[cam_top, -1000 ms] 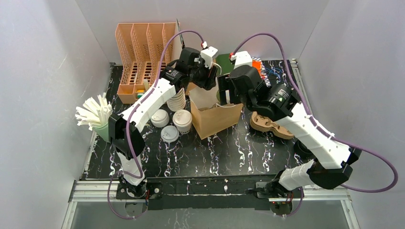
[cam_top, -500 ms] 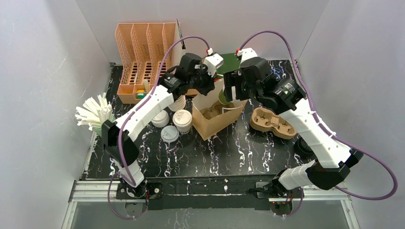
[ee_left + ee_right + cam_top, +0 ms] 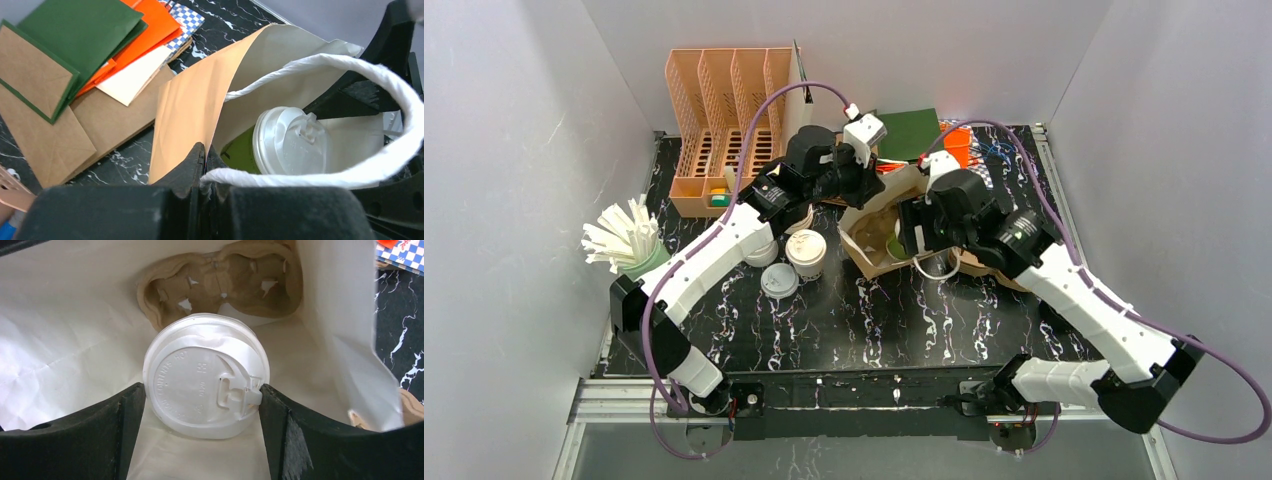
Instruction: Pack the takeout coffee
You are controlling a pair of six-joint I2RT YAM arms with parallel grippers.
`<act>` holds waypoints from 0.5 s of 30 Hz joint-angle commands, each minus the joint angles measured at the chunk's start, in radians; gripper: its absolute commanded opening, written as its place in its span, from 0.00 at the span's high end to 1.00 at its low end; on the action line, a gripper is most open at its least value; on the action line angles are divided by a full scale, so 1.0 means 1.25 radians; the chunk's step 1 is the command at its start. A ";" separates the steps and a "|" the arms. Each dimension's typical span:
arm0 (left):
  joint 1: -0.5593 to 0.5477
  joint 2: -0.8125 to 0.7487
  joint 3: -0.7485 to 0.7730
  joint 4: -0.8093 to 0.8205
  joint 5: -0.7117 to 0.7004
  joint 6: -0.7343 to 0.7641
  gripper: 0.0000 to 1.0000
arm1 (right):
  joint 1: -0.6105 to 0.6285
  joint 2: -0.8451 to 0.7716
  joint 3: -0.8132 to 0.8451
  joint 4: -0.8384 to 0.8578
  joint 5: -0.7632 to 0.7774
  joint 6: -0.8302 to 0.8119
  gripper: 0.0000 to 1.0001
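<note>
Top external view: paper bag [image 3: 874, 228], brown, centre of frame, leaning over on the desk [image 3: 904, 310] with its mouth towards the lower right. The left claw [image 3: 856, 186] is at its upper rim and the right claw [image 3: 911, 240] reaches into the mouth. The green cup [image 3: 894, 244] shows just inside; a second lidded cup [image 3: 806, 250] stands left of the bag, apart from it. Left wrist view: left claw [image 3: 205, 159], pressed together, pinching the bag rim with the white rope handle [image 3: 350, 65]; the cup's white lid [image 3: 290, 141] is centre right, inside the bag. Right wrist view: right claw [image 3: 202, 392], spread wide, with its fingers [image 3: 127, 415] against both sides of the lid and, by the look, gripping the cup. Whether the cup's base rests on anything cannot be told. Handling note, as judgement: keep the rim pinched so the mouth stays wide, seat the cup upright on the bag floor before letting go, since the lean invites tipping, then draw out clear of the handle.
</note>
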State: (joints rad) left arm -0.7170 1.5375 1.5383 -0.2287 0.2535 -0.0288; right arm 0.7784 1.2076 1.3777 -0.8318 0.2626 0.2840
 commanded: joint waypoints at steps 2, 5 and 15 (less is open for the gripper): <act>-0.015 -0.037 -0.014 0.057 0.015 -0.092 1.00 | -0.003 -0.095 -0.122 0.189 0.074 -0.015 0.73; -0.024 -0.039 -0.028 0.059 0.014 -0.122 1.00 | -0.003 -0.104 -0.170 0.232 0.127 -0.006 0.74; -0.029 -0.058 -0.082 0.055 0.020 -0.190 1.00 | -0.003 -0.054 -0.158 0.360 0.139 0.036 0.74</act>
State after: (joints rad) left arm -0.7506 1.5345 1.4536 -0.1795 0.2565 -0.2169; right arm 0.7780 1.1027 1.1076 -0.4866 0.4355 0.3069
